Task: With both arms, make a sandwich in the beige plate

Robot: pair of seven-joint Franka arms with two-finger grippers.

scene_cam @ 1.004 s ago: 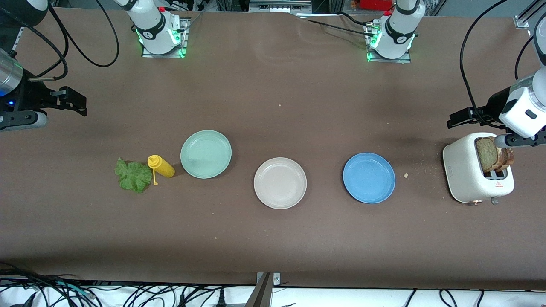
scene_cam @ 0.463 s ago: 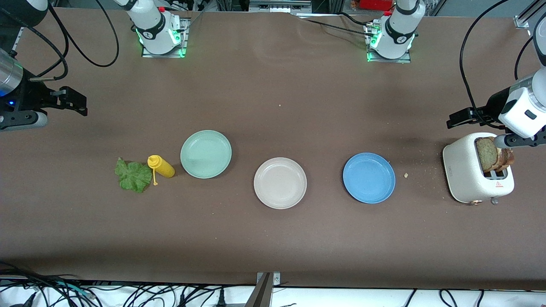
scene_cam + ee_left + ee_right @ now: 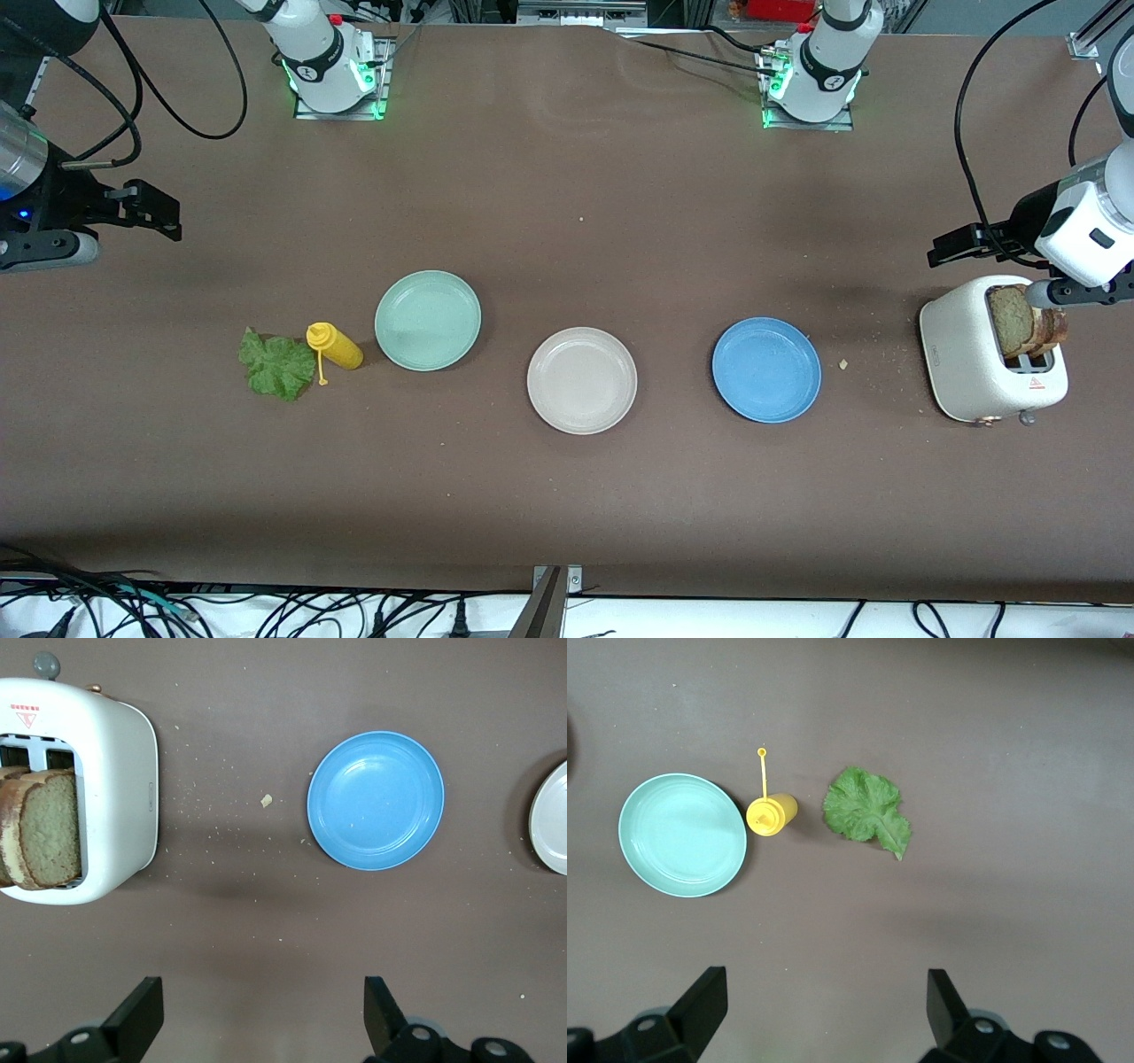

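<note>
Both my claws are spread wide and empty: the left gripper (image 3: pixel 257 1023) hangs over bare table by the toaster (image 3: pixel 982 361), the right gripper (image 3: pixel 819 1019) near the lettuce (image 3: pixel 276 364). The beige plate (image 3: pixel 582 380) sits bare between the other plates. I reckon the bread (image 3: pixel 1013 320) could crumble or jam in its slot if I pinch it off-centre.

beige plate (image 3: pixel 582 380) empty btwn mint plate (image 3: pixel 428 320) & blue plate (image 3: pixel 766 369).
</note>
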